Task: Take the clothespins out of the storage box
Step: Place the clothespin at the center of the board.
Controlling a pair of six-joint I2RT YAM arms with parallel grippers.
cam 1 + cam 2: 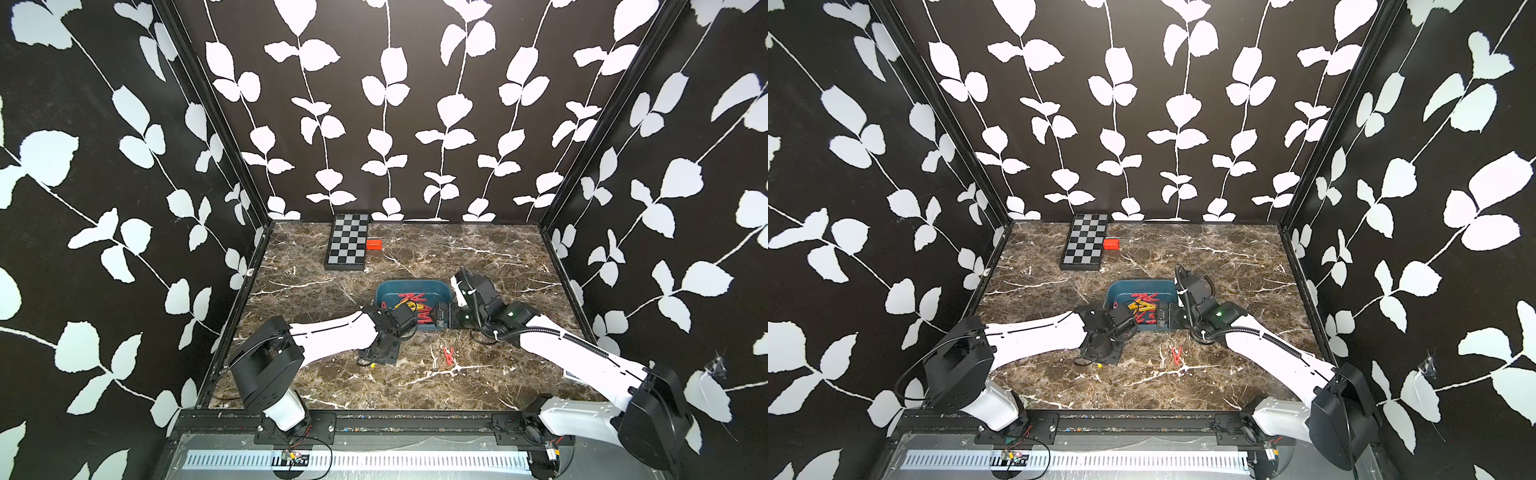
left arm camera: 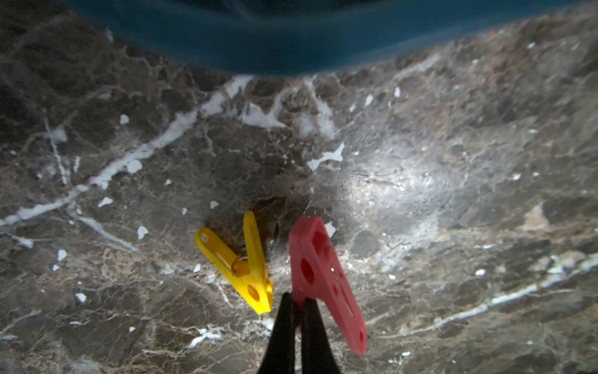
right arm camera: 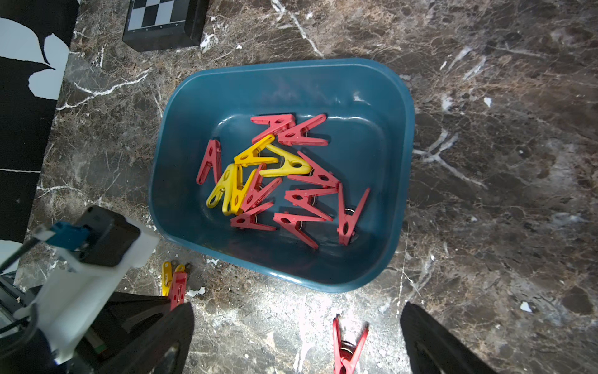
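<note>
Both top views bright, evenly lit; white wall leaves [image 1: 392, 64] near blown out, wide-angle stretch toward edges; only soft, faint shadows on tabletop [image 1: 478, 257]. Left wrist view dim, 1 pale glare patch on marble; storage box [image 2: 259, 42] wall smeared, out of focus; red clothespin [image 2: 323, 278] soft-edged, yellow clothespin [image 2: 239, 262] sharper, dark shadow behind it. Right wrist view crisp, brighter; small highlights on box wall, glare on marble between blurred, dark right claw fingers [image 3: 430, 340].

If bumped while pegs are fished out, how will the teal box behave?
The dark teal plastic storage box would probably slide: the marble-look tabletop looks glossy. Tipping seems unlikely, given its wide, low shape. Likely light, holding only small plastic clothespins.
</note>
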